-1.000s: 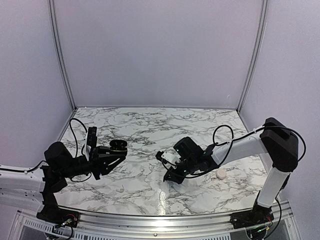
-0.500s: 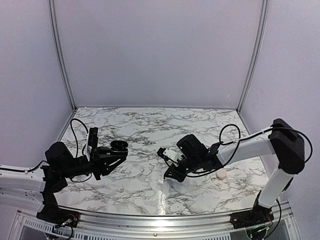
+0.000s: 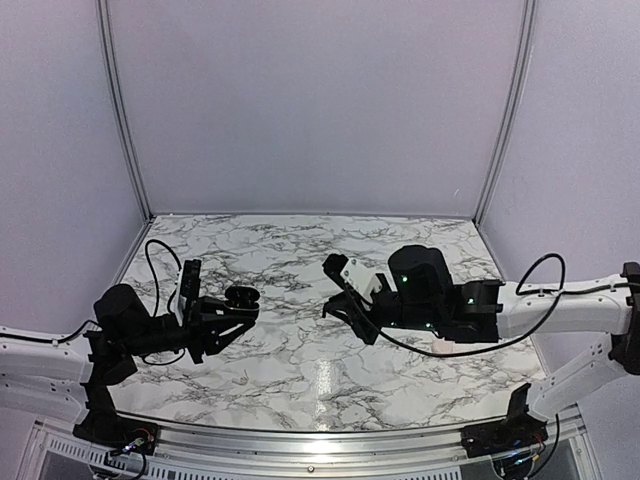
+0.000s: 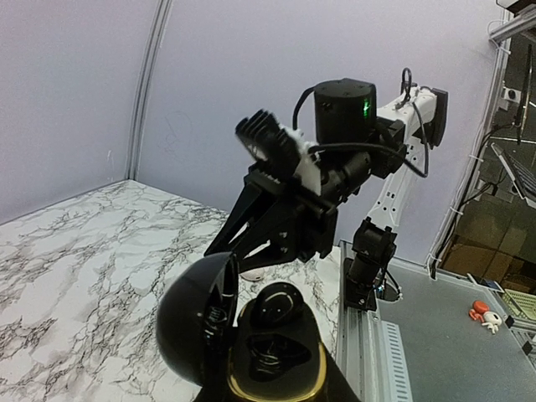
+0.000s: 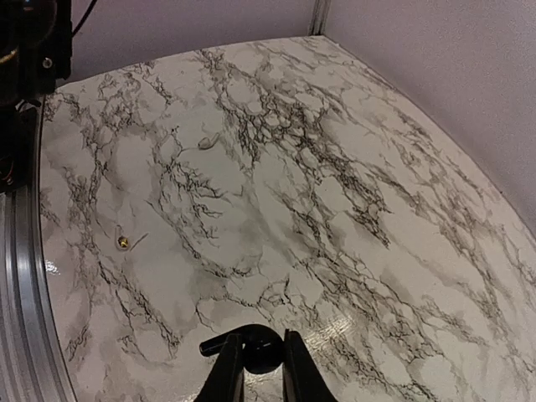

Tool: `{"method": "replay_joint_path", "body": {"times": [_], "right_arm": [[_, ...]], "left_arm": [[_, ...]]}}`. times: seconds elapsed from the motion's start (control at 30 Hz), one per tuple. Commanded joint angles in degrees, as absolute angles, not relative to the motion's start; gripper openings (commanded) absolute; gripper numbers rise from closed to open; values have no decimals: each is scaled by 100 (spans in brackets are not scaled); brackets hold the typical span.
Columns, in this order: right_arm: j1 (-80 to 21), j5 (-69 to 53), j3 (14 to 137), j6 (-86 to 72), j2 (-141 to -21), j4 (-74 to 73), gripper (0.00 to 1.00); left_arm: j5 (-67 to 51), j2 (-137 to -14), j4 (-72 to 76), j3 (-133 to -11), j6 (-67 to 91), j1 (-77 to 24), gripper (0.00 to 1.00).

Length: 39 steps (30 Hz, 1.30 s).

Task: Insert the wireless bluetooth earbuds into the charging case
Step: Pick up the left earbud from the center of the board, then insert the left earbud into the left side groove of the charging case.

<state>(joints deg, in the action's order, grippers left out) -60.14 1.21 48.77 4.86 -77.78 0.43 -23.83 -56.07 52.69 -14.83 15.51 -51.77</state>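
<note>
Earbud held aloft over the marble counter (image 3: 300, 235). Closest to the near edge, toward the near-right corner, a small cream-white pebble-shaped object (image 3: 441, 348) is seen lying on the marble, partly tucked under the right forearm and gripped by neither arm. In the right wrist view a pale fleck (image 5: 208, 142) and a gold-coloured speck (image 5: 123, 242) are also seen on the surface; what they are cannot be told.

Further in, over the middle of the counter, the right gripper (image 3: 330, 306) is held raised. Its fingers are pinched together on one black wireless earbud (image 5: 260, 350), whose short stem juts out to one side. Facing it from the left-edge side, with a clear gap between, the left gripper (image 3: 236, 306) is clamped on a black round hinged case (image 4: 272, 364). The case is carried above the marble with its lid (image 4: 194, 314) swung open and a gold rim showing round the base. From its shape and the way it is offered, it is judged to be the charging case.

A rounded black piece (image 4: 280, 306) is seated inside and is taken to be the other earbud, though that cannot be confirmed. On that reading half the job is done: the held earbud is yet to be carried across, lowered into its well and released.
</note>
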Motion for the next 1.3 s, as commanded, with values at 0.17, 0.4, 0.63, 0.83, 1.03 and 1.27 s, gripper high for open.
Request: {"method": "replay_joint_path", "body": {"times": [0.17, 0.4, 0.63, 0.83, 1.03, 1.27], "right_arm": [[-7010, 1505, 5449, 1114, -6967, 99, 9], [-7666, 1943, 5698, 1441, -6947, 55, 9], [-8236, 2502, 5801, 1829, -7078, 249, 9], [-8664, 2950, 5827, 2223, -7163, 439, 9], [-9085, 3430, 5880, 2644, -7392, 642, 9], [-9333, 3881, 6065, 2960, -7698, 947, 9]], "left_arm": [[-3404, -5541, 5528, -1526, 593, -5162, 0], [-3652, -5352, 5472, -1373, 37, -5217, 0], [-3604, -5351, 4813, -1462, -906, -5421, 0], [-3306, -5402, 4401, -1635, -1452, -5661, 0], [-3307, -5587, 4351, -1791, -1374, -5727, 0], [-3396, -5822, 4409, -2042, -969, -5768, 0]]}}
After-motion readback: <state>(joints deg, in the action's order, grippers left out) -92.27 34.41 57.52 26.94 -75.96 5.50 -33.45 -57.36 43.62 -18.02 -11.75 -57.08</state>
